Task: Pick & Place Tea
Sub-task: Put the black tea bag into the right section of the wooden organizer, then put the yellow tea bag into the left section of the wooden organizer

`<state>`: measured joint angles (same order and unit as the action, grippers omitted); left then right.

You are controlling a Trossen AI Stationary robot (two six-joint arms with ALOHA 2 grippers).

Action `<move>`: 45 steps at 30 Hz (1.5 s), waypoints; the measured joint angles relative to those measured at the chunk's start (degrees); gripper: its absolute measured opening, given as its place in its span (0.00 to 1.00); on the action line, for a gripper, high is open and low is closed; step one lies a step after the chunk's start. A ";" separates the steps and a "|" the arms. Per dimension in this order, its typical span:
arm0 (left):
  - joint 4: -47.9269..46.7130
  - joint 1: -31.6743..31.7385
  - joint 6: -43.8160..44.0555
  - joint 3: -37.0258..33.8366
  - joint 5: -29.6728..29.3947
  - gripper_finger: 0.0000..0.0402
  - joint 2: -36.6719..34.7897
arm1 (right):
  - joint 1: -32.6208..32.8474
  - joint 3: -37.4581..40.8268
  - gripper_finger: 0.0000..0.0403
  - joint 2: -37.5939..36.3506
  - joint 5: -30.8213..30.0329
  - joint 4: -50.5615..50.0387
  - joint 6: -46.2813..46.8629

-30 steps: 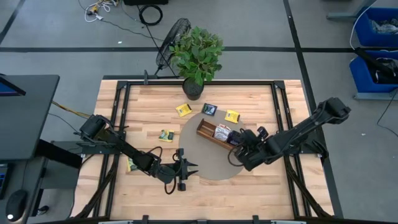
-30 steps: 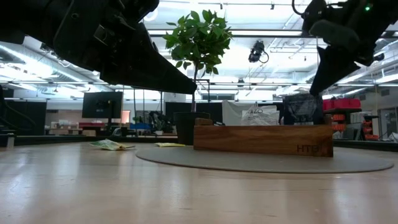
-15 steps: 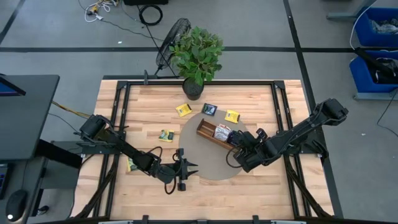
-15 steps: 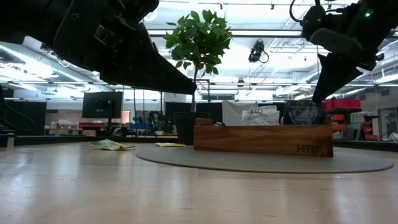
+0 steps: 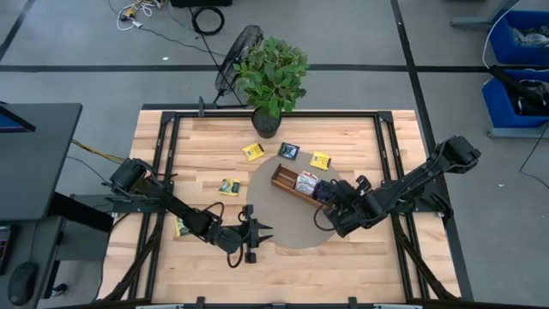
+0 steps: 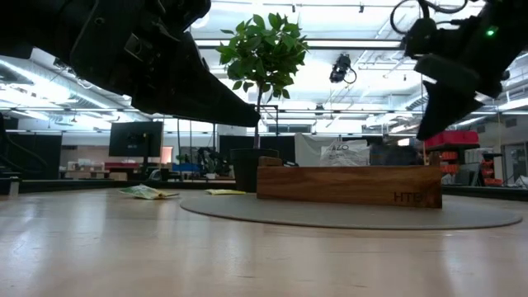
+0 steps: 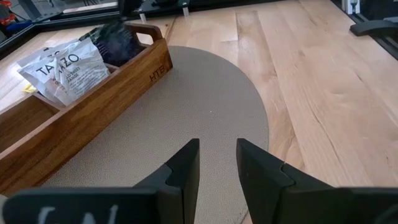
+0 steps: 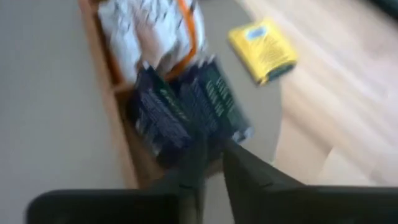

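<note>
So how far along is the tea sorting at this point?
Done: a white-and-orange packet and dark blue packets sit in the long brown wooden box. In hand: the right gripper hovers over the dark blue ones at the box's end; the left gripper waits open above the round grey mat. Left: two yellow packets, a dark packet, a green packet and one partly under the left arm lie loose on the table.

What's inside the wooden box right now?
The wooden box holds white-with-orange tea packets in one compartment and dark blue packets in the next, nearest the right gripper. The packets hide whatever lies beneath them, and the far compartment is empty.
</note>
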<state>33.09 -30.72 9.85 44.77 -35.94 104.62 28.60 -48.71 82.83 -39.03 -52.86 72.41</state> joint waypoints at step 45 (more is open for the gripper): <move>-10.32 24.92 -15.52 -6.68 25.03 0.27 -34.38 | -5.30 18.12 0.21 -31.48 1.32 58.49 -72.20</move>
<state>22.78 -5.80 -5.67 38.10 -10.91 70.24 23.30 -30.59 51.34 -37.71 5.63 0.21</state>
